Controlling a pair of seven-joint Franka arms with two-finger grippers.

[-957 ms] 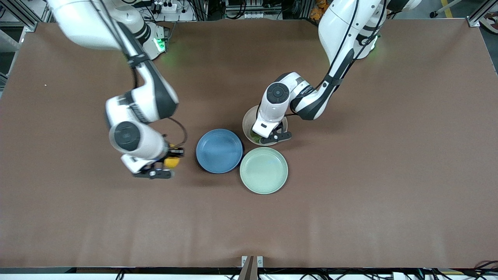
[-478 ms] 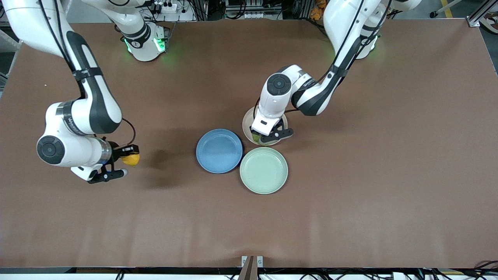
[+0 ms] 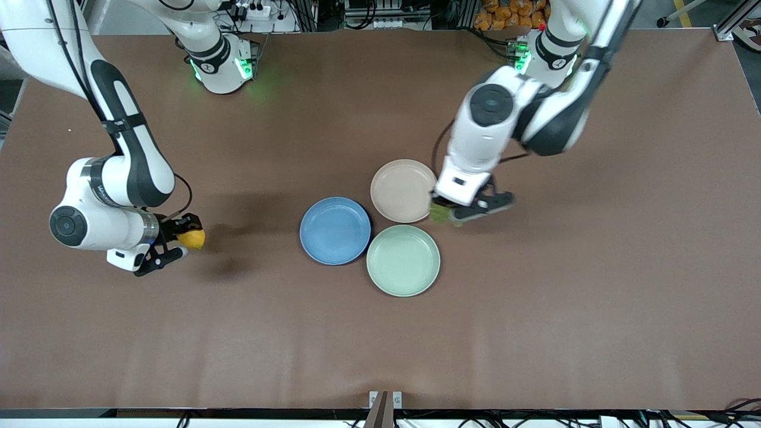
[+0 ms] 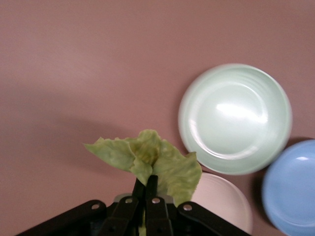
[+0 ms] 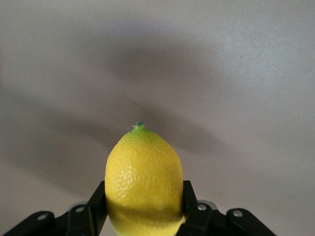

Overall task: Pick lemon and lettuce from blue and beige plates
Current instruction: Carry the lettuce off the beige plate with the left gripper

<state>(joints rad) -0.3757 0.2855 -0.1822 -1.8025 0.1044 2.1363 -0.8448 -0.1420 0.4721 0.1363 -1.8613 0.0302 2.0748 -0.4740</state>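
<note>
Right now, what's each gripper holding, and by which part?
Right gripper clamps the lemon across its middle, stem tip pointing outward. Left gripper pinches the lettuce leaf at its base edge.

A bright yellow lemon [image 3: 192, 238] with a small green tip is pinched between the right gripper [image 3: 172, 239] fingers [image 5: 193, 212], held above bare brown surface [image 3: 535, 309] toward the right arm's end. A crinkled pale green lettuce leaf [image 4: 150, 161] hangs from the left gripper [image 3: 461, 209], its fingers [image 4: 151, 188] closed on it, over the surface just beside the beige plate [image 3: 401, 189]. The blue plate [image 3: 335, 230] lies bare, near the beige plate's rim.
</note>
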